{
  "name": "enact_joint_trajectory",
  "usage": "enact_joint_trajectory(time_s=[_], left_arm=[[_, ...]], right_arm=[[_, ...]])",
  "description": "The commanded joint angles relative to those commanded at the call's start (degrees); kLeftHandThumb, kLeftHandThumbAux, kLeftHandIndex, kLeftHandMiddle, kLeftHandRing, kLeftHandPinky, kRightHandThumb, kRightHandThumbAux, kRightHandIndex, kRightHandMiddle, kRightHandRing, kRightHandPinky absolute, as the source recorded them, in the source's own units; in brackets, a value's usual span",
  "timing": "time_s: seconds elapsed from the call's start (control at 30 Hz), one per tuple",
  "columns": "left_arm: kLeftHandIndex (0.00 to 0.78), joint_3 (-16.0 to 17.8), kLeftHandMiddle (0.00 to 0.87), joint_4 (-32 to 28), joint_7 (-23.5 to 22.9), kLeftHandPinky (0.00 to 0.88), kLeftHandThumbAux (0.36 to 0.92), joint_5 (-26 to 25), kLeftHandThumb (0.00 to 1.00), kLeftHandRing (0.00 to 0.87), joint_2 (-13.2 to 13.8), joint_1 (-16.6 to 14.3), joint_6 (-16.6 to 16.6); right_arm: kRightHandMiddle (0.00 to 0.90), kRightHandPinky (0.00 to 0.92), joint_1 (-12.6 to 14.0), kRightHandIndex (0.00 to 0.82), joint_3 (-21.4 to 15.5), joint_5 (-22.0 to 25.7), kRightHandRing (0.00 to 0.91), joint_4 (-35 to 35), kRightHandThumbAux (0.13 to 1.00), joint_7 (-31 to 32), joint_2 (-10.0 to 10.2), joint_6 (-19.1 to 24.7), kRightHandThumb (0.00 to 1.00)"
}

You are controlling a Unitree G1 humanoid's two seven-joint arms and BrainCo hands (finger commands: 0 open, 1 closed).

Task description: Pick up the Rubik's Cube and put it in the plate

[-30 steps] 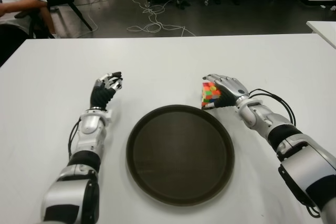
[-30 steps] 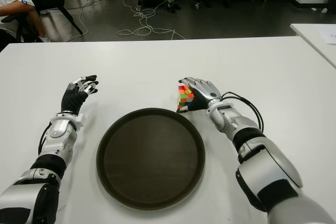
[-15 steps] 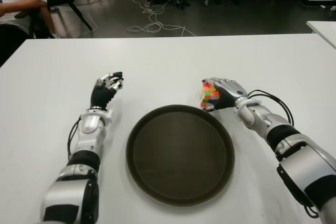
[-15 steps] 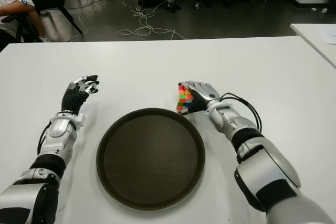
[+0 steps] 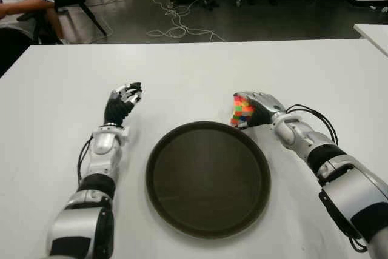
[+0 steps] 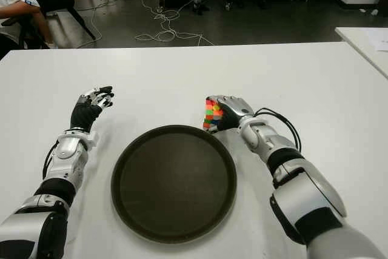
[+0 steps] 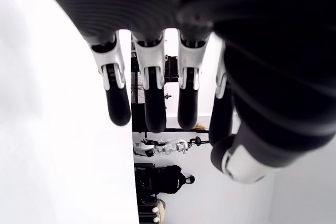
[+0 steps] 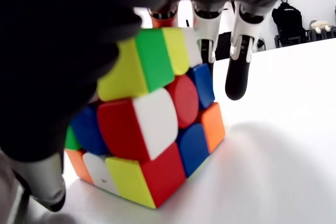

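Two hands | right hand fingers grip Rubik's Cube beside plate; left hand fingers relaxed, empty

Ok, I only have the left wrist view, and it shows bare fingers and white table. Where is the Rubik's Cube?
Observer: The Rubik's Cube is in the right hand, beside the plate at its far right rim.
Operator: Is it over the plate yet?
Observer: No. In the eye views the cube shows just outside the rim, and the plate holds nothing.
Operator: How does the grasp look?
Observer: The right wrist view shows the fingers draped over the cube's top with the thumb on the opposite side. Its bottom edge looks to be on the table.
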Motion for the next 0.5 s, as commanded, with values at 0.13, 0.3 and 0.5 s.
enact_joint_trajectory(time_s=[0.13, 0.3, 0.5], left_arm=[[0.399, -0.2, 0.241, 0.1, 0.0, 0.253, 0.723, 0.3, 0.684, 0.224, 0.1, 0.0, -0.2], [0.399, 0.1, 0.246, 0.2, 0.4, 0.253, 0.723, 0.0, 0.685, 0.230, -0.1, -0.1, 0.2], [0.398, 0.4, 0.246, 0.3, 0.6, 0.254, 0.724, -0.3, 0.682, 0.231, -0.3, -0.2, 0.5]], right_arm=[[0.244, 0.328, 0.0, 0.165, -0.1, 0.1, 0.278, 0.1, 0.636, 0.2, 0.0, -0.1, 0.000], [0.248, 0.331, 0.0, 0.161, 0.0, 0.0, 0.285, 0.2, 0.654, -0.3, 0.0, -0.2, 0.001], [0.262, 0.329, 0.0, 0.143, 0.0, -0.1, 0.293, 0.1, 0.710, -0.7, -0.2, -0.6, 0.065]])
